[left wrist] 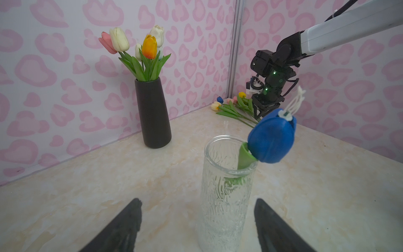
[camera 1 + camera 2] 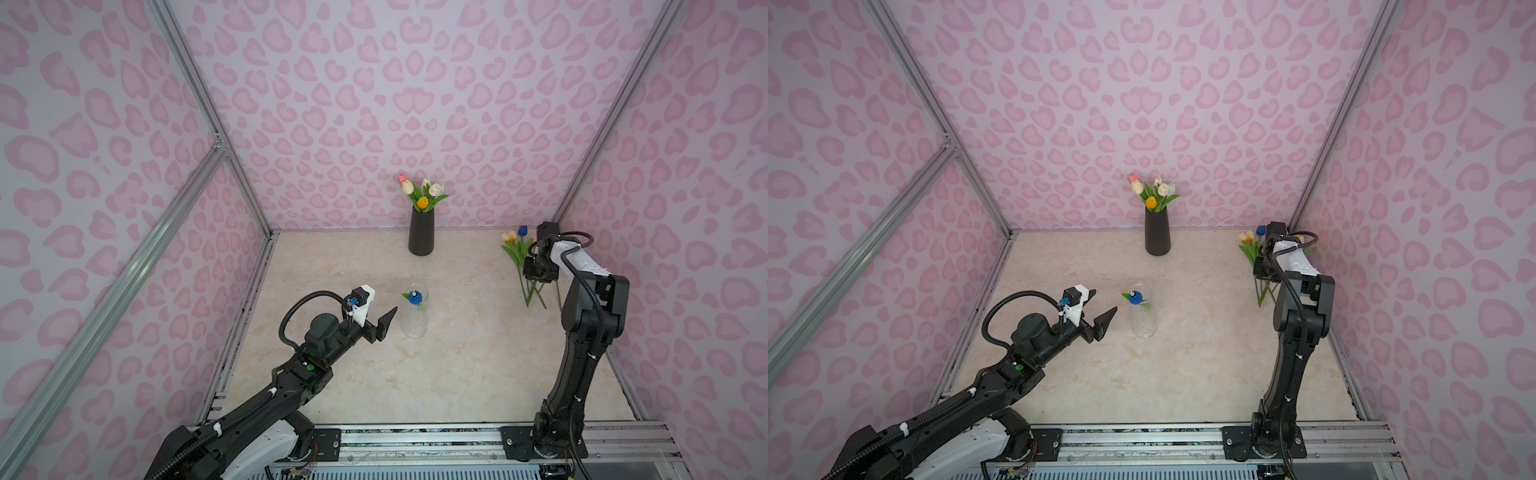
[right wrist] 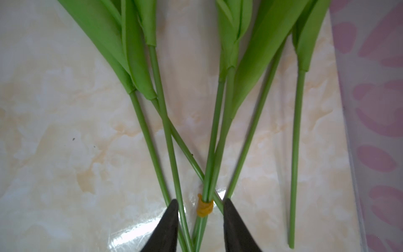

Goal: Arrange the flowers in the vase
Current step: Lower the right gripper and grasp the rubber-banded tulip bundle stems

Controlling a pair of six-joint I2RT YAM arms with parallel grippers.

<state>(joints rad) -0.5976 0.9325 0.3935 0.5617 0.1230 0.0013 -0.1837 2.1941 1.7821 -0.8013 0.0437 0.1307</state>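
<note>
The loose flowers (image 2: 515, 254) lie by the far right corner. They look light and floppy with slick stems, best pinched near the yellow band (image 3: 205, 209). The right gripper (image 3: 200, 200) straddles them, narrowly apart; the left gripper (image 1: 197, 199) gapes beside the glass vase (image 1: 226, 196).

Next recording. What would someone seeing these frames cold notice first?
A black vase of mixed tulips stands at the back wall. In the middle of the table, a clear glass vase holds one blue tulip, with the open left gripper just before it. In the back right corner, the right gripper straddles the stems of loose tulips lying flat.
</note>
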